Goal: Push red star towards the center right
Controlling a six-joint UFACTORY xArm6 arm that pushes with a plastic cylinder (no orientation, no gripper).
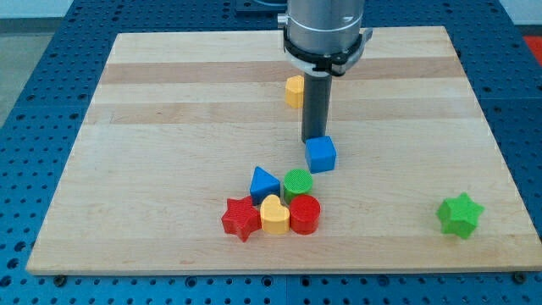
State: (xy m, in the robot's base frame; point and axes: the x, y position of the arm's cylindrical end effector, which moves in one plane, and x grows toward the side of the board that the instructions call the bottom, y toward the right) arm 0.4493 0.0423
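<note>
The red star (240, 218) lies near the view's bottom, left of centre, at the left end of a tight cluster. A yellow heart (273, 215) touches its right side, and a red cylinder (305, 213) sits right of the heart. A blue triangle (264, 183) and a green cylinder (297, 184) sit just above them. My tip (314, 140) is above the cluster, right behind a blue cube (321, 154), at or very near its top edge. The tip is well apart from the red star.
A yellow block (294, 91) stands near the rod at the view's upper middle. A green star (460, 214) lies at the bottom right. The wooden board (152, 127) rests on a blue perforated table.
</note>
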